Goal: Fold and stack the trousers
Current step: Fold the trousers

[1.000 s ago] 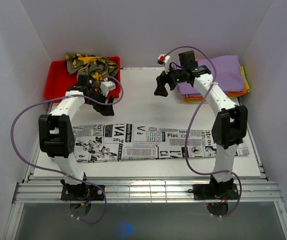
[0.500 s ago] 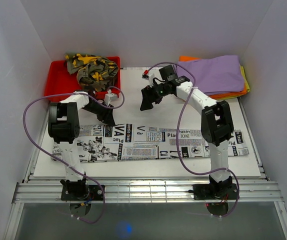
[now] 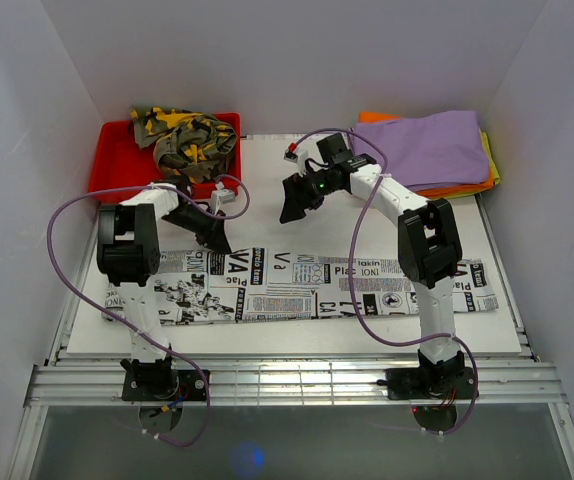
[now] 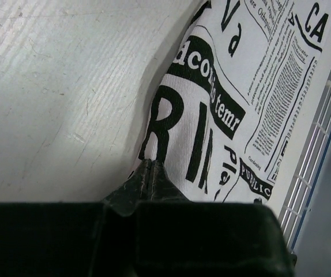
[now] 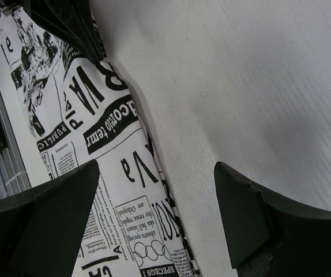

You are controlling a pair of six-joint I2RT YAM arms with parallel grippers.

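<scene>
The white newspaper-print trousers [image 3: 307,285] lie flat in a long strip across the near part of the table. My left gripper [image 3: 213,238] is down at their far edge near the left end. In the left wrist view its fingertips [image 4: 148,167] are pressed together right on that cloth edge [image 4: 194,144], shut on it. My right gripper [image 3: 292,205] hangs open over the bare table just beyond the far edge. Through its camera the trousers' edge [image 5: 125,173] runs between the spread jaws [image 5: 154,219]. The camouflage trousers [image 3: 187,135] sit bunched in the red bin.
The red bin [image 3: 117,165] stands at the back left. A folded purple cloth [image 3: 437,145] lies on orange and yellow ones at the back right. White walls close in the table [image 3: 267,170] on three sides; a metal rail runs along the near edge.
Both arms swung in from the back toward the trousers' far edge. The left gripper came down onto that edge and closed. The right gripper stayed open.
</scene>
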